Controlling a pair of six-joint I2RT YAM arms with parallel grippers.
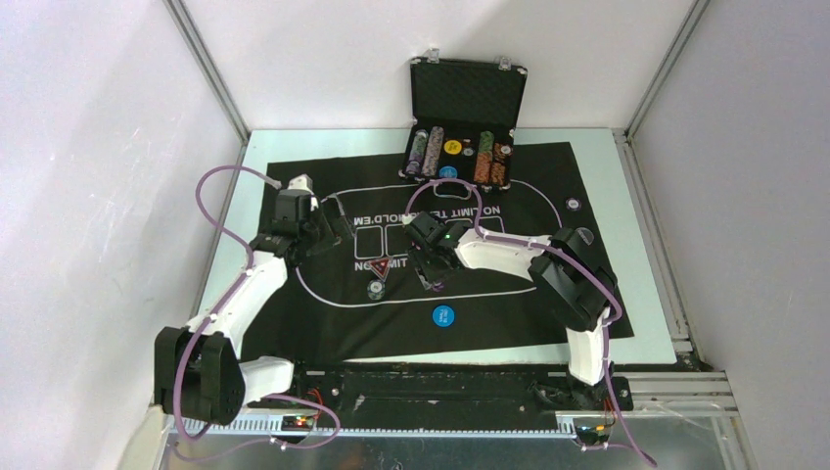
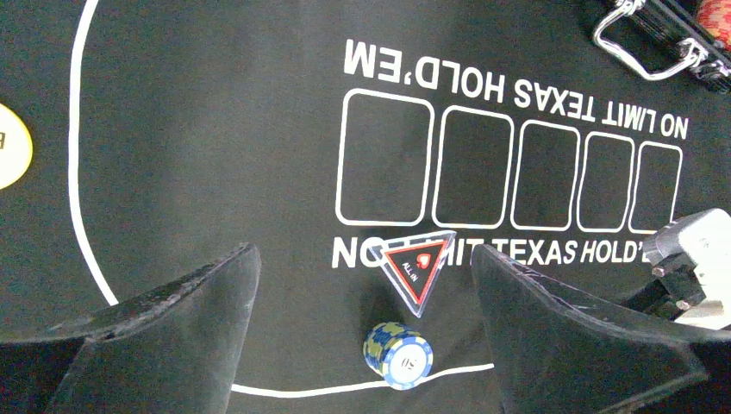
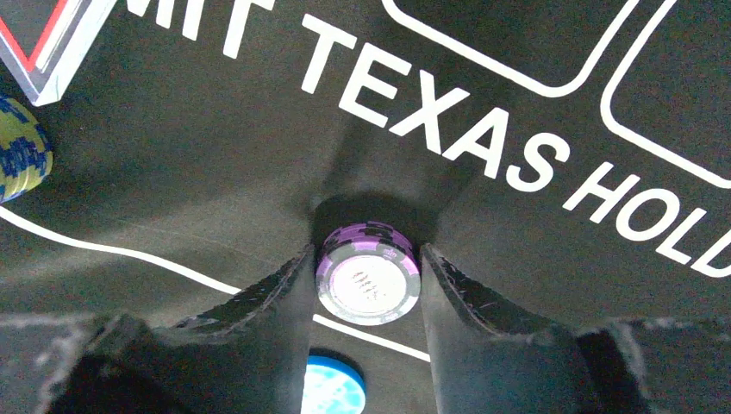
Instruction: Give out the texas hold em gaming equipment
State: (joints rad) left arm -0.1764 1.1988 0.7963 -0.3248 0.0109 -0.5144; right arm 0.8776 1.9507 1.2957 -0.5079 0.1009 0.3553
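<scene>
My right gripper (image 3: 368,285) is shut on a small stack of purple chips (image 3: 368,272), fingers pressed on both sides, low over the black felt mat (image 3: 215,164) by its white oval line. In the top view this gripper (image 1: 434,277) is at mid-mat. A blue-and-yellow chip stack (image 2: 398,354) lies on the line beside a clear triangular "ALL IN" marker (image 2: 416,269). My left gripper (image 2: 362,323) is open and empty above them, at the mat's left in the top view (image 1: 331,223). A round blue button (image 1: 443,315) lies near the front. No playing cards show.
The open black case (image 1: 467,93) stands at the mat's far edge, with rows of chips and a yellow button inside. Two round chips (image 1: 573,204) (image 1: 584,235) lie on the mat's right side. A yellow button (image 2: 10,147) lies at the far left. White walls enclose the table.
</scene>
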